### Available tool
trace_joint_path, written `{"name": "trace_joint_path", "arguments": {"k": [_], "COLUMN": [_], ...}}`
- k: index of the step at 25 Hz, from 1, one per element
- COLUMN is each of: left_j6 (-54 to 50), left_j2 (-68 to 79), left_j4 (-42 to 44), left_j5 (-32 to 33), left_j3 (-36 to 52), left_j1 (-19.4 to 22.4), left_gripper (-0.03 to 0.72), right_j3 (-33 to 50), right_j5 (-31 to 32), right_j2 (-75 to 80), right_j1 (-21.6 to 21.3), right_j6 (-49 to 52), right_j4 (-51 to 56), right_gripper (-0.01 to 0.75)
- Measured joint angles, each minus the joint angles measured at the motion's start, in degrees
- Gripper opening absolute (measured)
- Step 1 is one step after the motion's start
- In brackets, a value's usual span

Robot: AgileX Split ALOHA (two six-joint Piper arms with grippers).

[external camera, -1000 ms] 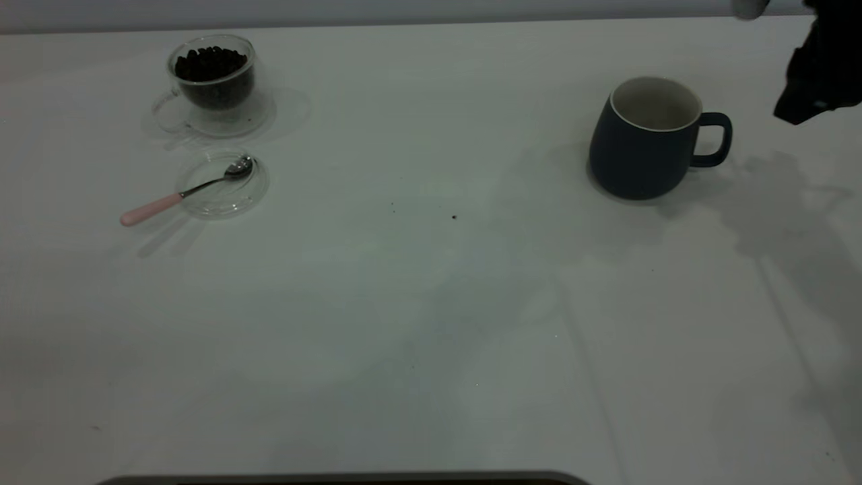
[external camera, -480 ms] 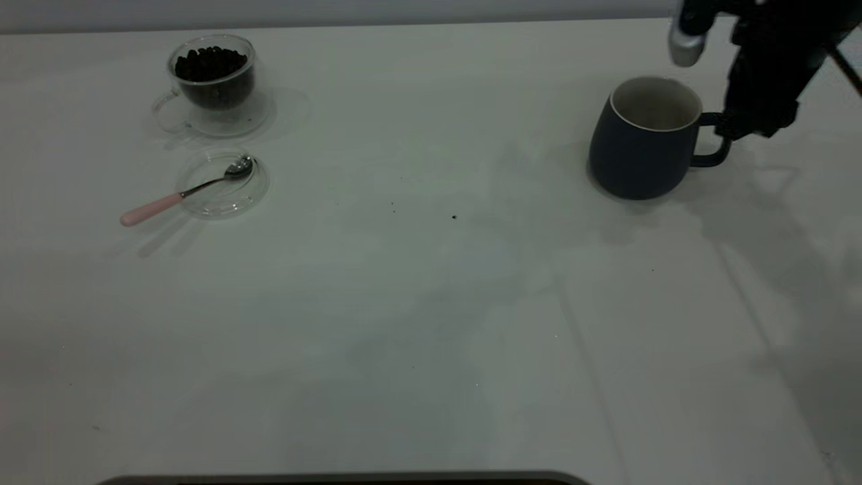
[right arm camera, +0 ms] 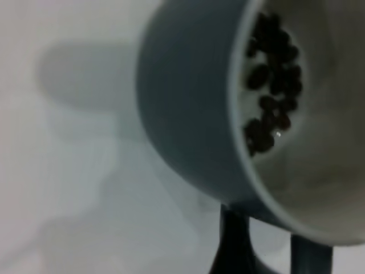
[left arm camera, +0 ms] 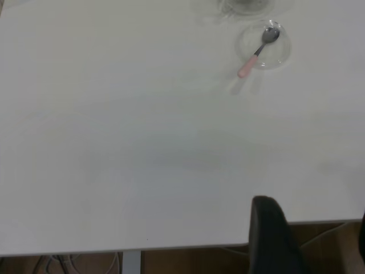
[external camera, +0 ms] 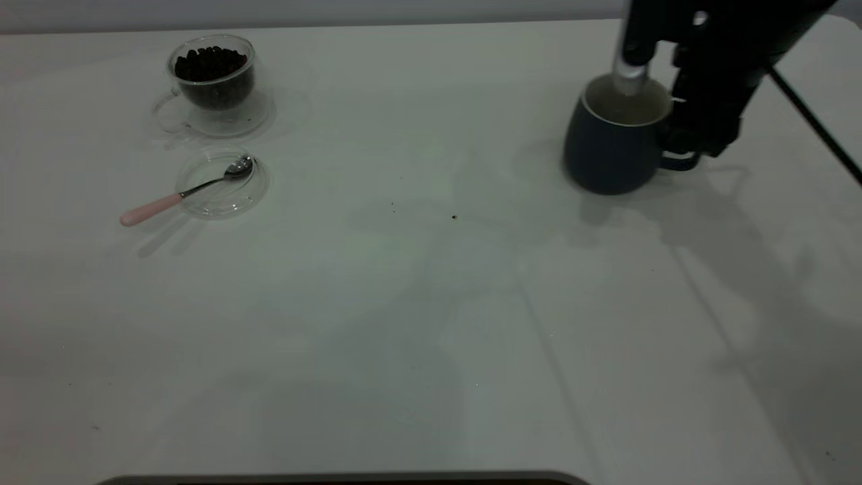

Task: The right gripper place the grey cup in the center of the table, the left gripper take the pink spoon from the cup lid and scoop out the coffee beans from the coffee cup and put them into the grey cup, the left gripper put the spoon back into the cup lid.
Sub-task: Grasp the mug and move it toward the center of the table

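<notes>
Grey cup (external camera: 609,145) first: half a second ago it stood alone on the table (external camera: 417,303). Now we see it slid a little toward the middle, with our right gripper (external camera: 680,131) at its handle. We cannot tell if those fingers have closed. Some beans (right arm camera: 268,85) already lie inside. The pink spoon (external camera: 182,194) waits, far from those fingers, on the cup lid (external camera: 252,195).

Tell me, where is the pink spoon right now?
In the exterior view, the pink spoon lies at the table's left, bowl resting in the cup lid, just before the coffee cup.
</notes>
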Motion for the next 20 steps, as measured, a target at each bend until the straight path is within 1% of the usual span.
{"name": "trace_joint_path", "arguments": {"k": [6, 14, 20], "left_j6": [-0.1, -0.2, -0.2], "left_j2": [0.0, 0.0, 0.0], "left_j4": [0.0, 0.0, 0.0], "left_j5": [0.0, 0.0, 0.0], "left_j3": [0.0, 0.0, 0.0], "left_j1": [0.0, 0.0, 0.0], "left_gripper": [0.425, 0.425, 0.425], "right_j3": [0.0, -0.1, -0.1], "right_j5": [-3.2, -7.3, -12.1], "right_j2": [0.3, 0.3, 0.3], "right_j1": [5.7, 14.7, 18.1], "right_j6": [1.3, 7.2, 16.6], "right_j4": [0.3, 0.4, 0.6], "right_gripper": [0.598, 0.596, 0.593]}}
